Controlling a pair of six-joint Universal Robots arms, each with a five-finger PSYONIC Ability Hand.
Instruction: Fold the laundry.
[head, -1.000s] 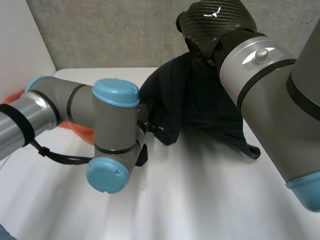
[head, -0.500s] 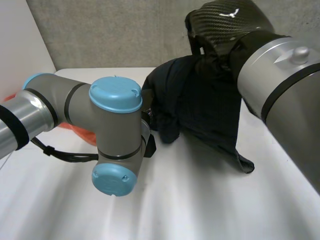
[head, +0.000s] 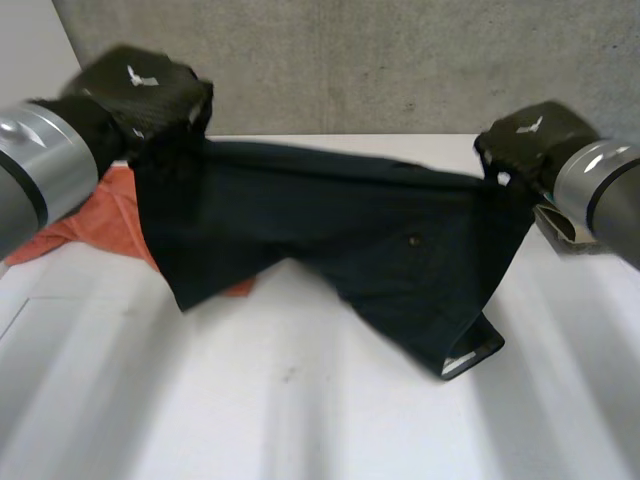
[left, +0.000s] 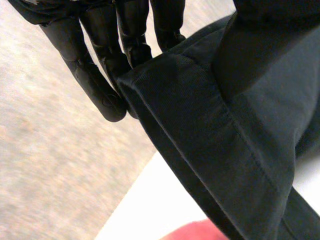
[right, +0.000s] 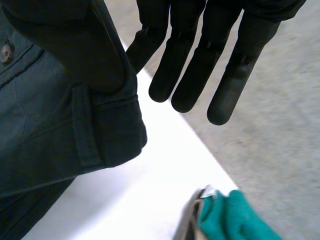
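Note:
A dark garment (head: 350, 220) with a button hangs stretched between my two hands above the white table (head: 300, 400). My left hand (head: 140, 85) grips its upper corner at the left. In the left wrist view the hemmed edge (left: 210, 130) is pinched between the thumb and the straight fingers (left: 95, 75). My right hand (head: 525, 140) holds the opposite corner at the right. In the right wrist view the thumb presses the waistband (right: 50, 125) beside the straight fingers (right: 195, 70). The lower end of the garment hangs above the table.
An orange cloth (head: 100, 215) lies on the table at the left, partly behind the garment, its edge (left: 185, 232) below my left hand. A teal cloth (right: 230, 217) sits in a container beyond my right hand. A grey wall runs behind the table.
The left hand has closed on the garment. Both hands have moved apart, the left up and to the left, the right to the right, spreading the bunched garment wide.

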